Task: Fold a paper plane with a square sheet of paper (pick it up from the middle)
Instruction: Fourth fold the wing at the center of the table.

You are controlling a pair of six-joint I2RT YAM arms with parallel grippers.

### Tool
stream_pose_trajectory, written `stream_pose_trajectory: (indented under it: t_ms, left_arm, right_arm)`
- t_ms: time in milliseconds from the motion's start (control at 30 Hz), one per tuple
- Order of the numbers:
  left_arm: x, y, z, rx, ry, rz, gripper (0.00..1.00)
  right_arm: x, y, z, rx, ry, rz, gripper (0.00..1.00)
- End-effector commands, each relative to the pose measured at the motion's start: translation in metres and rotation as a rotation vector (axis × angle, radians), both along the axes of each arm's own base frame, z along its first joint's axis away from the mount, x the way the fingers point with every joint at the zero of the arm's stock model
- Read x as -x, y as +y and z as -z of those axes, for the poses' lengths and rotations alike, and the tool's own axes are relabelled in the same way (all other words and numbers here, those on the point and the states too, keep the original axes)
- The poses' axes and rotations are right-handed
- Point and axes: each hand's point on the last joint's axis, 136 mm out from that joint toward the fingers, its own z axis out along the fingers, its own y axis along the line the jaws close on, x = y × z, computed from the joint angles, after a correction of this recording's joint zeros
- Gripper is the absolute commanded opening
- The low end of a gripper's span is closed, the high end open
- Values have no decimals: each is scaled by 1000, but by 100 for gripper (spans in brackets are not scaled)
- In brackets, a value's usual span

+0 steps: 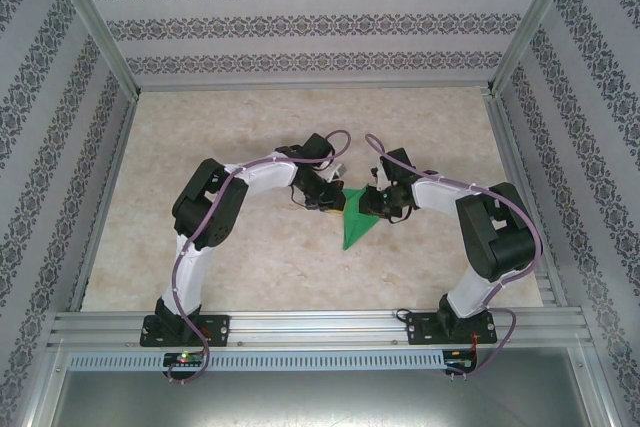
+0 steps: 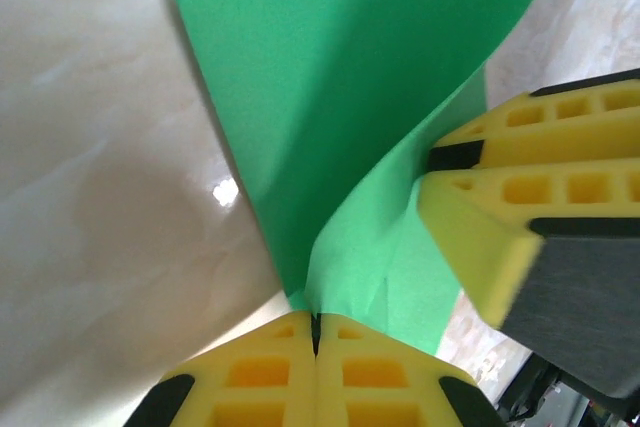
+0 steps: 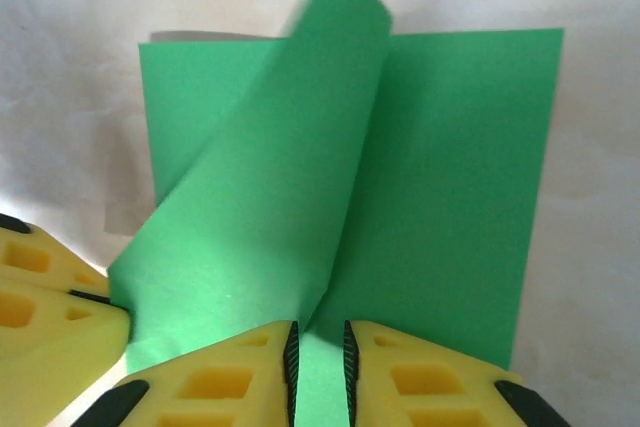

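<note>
Two arms meet over the middle of the pale marbled table [image 1: 170, 137], which is enclosed by patterned walls [image 1: 300, 27]. The square sheet of paper [image 1: 356, 222], bright green, lies near the table's centre and slightly to the right, between the two grippers. From above it shows a pointed outline with its tip directed toward the near edge. The left gripper [image 1: 327, 199] meets the sheet from its far left side, and the right gripper [image 1: 376, 205] from its right. In the left wrist view, the left gripper's yellow fingers [image 2: 250, 377] are pressed together with a corner of the sheet pinched in the seam between them. From that pinch the paper rises and fans outward, one part curving up over another. The right gripper's fingers [image 2: 520, 197] appear at the right of the same view, partly open at a neighbouring edge of the sheet. The two grippers are near each other but apart. In the right wrist view, the right gripper's fingers stand a little apart, with a narrow strip of green visible between their dark ribbed pads [image 3: 291, 357]. Beyond them, part of the sheet lies flat on the table. A broad flap is lifted from the left and curls across this flat part, and its upper tip is blurred. The left gripper's fingers appear at the lower left of that view, touching the near edge of the lifted flap.
</note>
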Motion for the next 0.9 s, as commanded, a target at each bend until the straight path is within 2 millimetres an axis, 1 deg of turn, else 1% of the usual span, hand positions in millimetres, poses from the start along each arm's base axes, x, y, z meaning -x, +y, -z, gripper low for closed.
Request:
stream_pose_trajectory:
  t_ms: [0, 300, 567, 667, 867]
  left_arm:
    - [9, -9, 5, -1, 18, 52, 6]
    - [10, -9, 15, -27, 35, 59, 6]
    - [5, -13, 13, -17, 25, 63, 6]
    - [6, -13, 14, -19, 29, 65, 6]
    - [8, -11, 18, -28, 34, 73, 6]
  right_arm:
    - [8, -7, 14, 27, 32, -6, 21]
    - [11, -7, 15, 12, 23, -17, 18]
    - [9, -7, 11, 8, 3, -22, 18]
    - [6, -6, 1, -5, -23, -24, 19]
    - [0, -5, -28, -28, -91, -17, 22]
